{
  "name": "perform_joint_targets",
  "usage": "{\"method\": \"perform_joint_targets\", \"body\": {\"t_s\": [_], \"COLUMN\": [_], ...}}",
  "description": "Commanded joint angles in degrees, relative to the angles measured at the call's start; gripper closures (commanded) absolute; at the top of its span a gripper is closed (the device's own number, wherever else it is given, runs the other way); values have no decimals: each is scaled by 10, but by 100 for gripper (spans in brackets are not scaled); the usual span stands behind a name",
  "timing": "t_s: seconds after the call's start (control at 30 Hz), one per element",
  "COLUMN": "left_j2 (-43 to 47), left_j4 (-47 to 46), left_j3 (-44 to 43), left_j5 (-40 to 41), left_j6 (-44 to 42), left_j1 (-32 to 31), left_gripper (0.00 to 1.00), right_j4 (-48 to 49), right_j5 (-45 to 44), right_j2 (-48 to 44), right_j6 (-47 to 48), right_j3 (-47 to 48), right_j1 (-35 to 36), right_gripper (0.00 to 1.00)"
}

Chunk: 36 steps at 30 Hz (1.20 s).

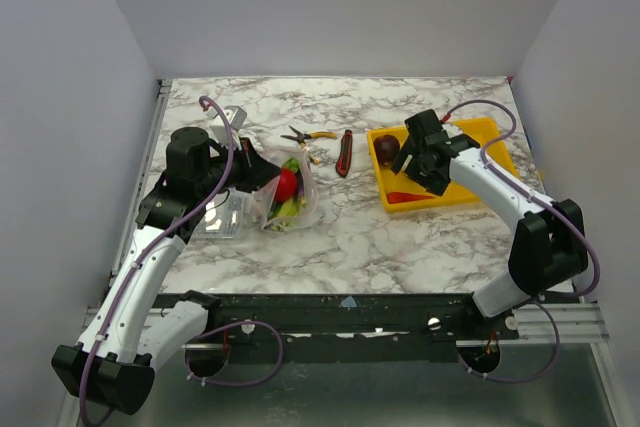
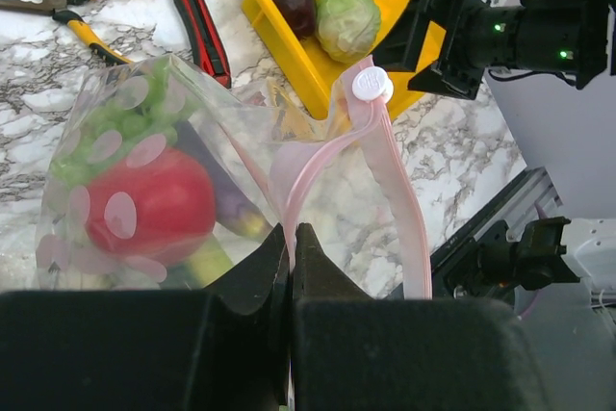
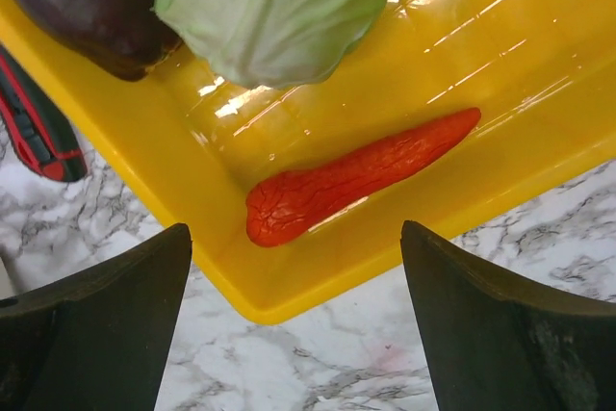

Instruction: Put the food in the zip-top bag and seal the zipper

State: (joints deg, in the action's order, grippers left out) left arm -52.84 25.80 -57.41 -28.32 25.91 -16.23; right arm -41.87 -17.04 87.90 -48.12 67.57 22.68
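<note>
— On the right, in the yellow tray (image 3: pixel 539 113), the red chili (image 3: pixel 356 175) lies beneath the right pincer (image 3: pixel 294 238), whose jaws are wide and empty.
— Close across its middle, I'd say. The left pincer (image 2: pixel 292 238) is clamped on the rim of the zip-top bag (image 2: pixel 318 180), over left.

**Clearances around tray and bag.** The right gripper (image 1: pixel 424 161) hangs with jaws spread wide over the yellow tray (image 1: pixel 470 129). The red chili (image 3: pixel 358 174) lies alone, with bare tray floor between it and the cabbage (image 3: pixel 269 7). The tray wall rises close on its other side. The cabbage and the maroon round piece (image 3: pixel 77 7) crowd one corner, touching. The utility knife (image 1: pixel 346 152) lies between the tray and the zip-top bag (image 1: pixel 285 197), and the pliers behind the bag, while the nearer surface (image 1: pixel 400 242) is unobstructed. The left gripper (image 2: pixel 292 233) pinches the bag's mouth, which stands open.
</note>
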Motion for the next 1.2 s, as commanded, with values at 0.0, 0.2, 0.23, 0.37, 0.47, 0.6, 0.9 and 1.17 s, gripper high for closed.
{"method": "perform_joint_targets", "body": {"t_s": [0.0,0.2,0.23,0.37,0.47,0.6,0.9,1.17], "left_j2": [12,16,15,14,13,11,6,2], "left_j4": [-26,-27,-27,-28,-29,-30,-31,-31], "left_j3": [5,6,6,6,7,8,9,9], "left_j5": [-27,-27,-26,-30,-32,-31,-34,-36], "left_j6": [-5,-5,-6,-4,-3,-2,-2,-2], "left_j1": [1,1,1,1,1,1,1,1], "left_gripper": [100,100,100,100,100,100,100,100], "right_j4": [-28,-30,-31,-21,5,34,195,213], "right_j5": [-19,-55,-57,-57,-55,-54,-36,-77], "right_j2": [40,81,84,100,111,130,109,76], "right_j6": [-79,-85,-85,-87,-89,-93,-50,-76], "right_j3": [19,16,13,-14,-40,-56,-148,-175], "right_j1": [-14,-20,-20,-20,-21,-21,-20,-21], "right_gripper": [10,12,12,12,13,13,31,64]}}
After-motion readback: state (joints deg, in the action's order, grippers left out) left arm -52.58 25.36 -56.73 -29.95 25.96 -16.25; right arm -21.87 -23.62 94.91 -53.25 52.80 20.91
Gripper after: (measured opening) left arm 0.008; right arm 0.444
